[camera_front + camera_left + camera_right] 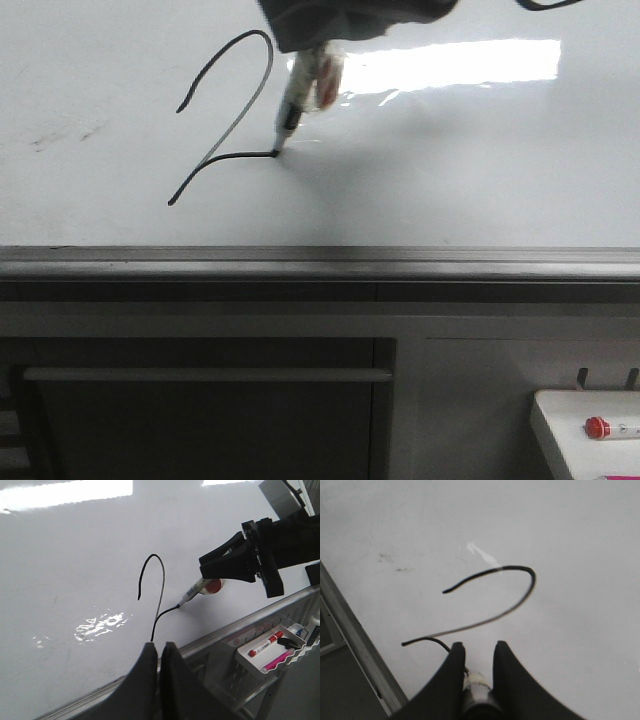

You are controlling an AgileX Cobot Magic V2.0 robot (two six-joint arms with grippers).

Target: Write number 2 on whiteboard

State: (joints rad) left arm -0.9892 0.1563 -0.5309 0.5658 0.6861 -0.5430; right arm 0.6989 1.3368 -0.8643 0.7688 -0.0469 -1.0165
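The whiteboard (480,150) carries a black number 2 (243,154) with a curved top, a slanting stroke and a short start of a tail. My right gripper (312,48) reaches in from above, shut on a marker (291,105) whose tip touches the board at the tail's end. In the right wrist view the marker (476,682) sits between the fingers of that gripper (478,647), just beside the number 2 (485,622). My left gripper (159,646) is shut on nothing, over the board's lower edge, and sees the number 2 (164,582), the marker (192,591) and the right gripper (204,566).
A grey metal ledge (320,262) runs along the board's bottom edge. Faint smudges (60,135) mark the board's left side. Lower right, a white tray (560,420) holds a red-capped marker (610,428). A cabinet with a bar handle (200,375) stands below.
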